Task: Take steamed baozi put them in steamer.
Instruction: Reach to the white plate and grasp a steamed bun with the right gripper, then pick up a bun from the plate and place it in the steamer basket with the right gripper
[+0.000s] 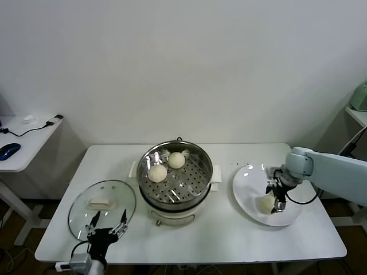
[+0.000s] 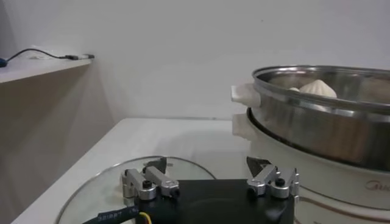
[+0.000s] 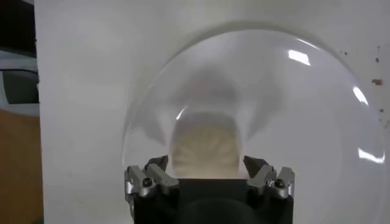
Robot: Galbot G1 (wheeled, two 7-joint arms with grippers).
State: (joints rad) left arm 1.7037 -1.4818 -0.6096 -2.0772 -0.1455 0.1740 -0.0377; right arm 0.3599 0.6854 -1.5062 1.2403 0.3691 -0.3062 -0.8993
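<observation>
One steamed baozi point(image 1: 266, 202) lies on the white plate point(image 1: 248, 182) at the right side of the bench point(image 1: 229, 235), and the right pincer point(image 1: 276, 197) hangs directly over it, its fingers spread to either side of the bun without closing on it; in the right wrist view the bun point(image 3: 204, 151) sits between the two fingertips point(image 3: 157, 165), which stand apart from its sides. Two more baozi rest on the perforated tray inside the steamer point(image 1: 202, 157) at the middle of the bench: one point(image 1: 157, 172) toward the robot's left and one point(image 1: 176, 160) just beside it, farther from the robot. The steamer's steel wall point(image 2: 317, 128) and white side handle point(image 2: 244, 94) show in the left wrist view, with the top of a bun point(image 2: 317, 89) visible above the rim. To the robot's left of the steamer the glass lid point(image 1: 80, 209) lies flat on the bench with its white handle point(image 1: 100, 203) upward. The left pincer point(image 1: 106, 225) hovers over the lid's near edge, released, fingers apart and holding nothing.
</observation>
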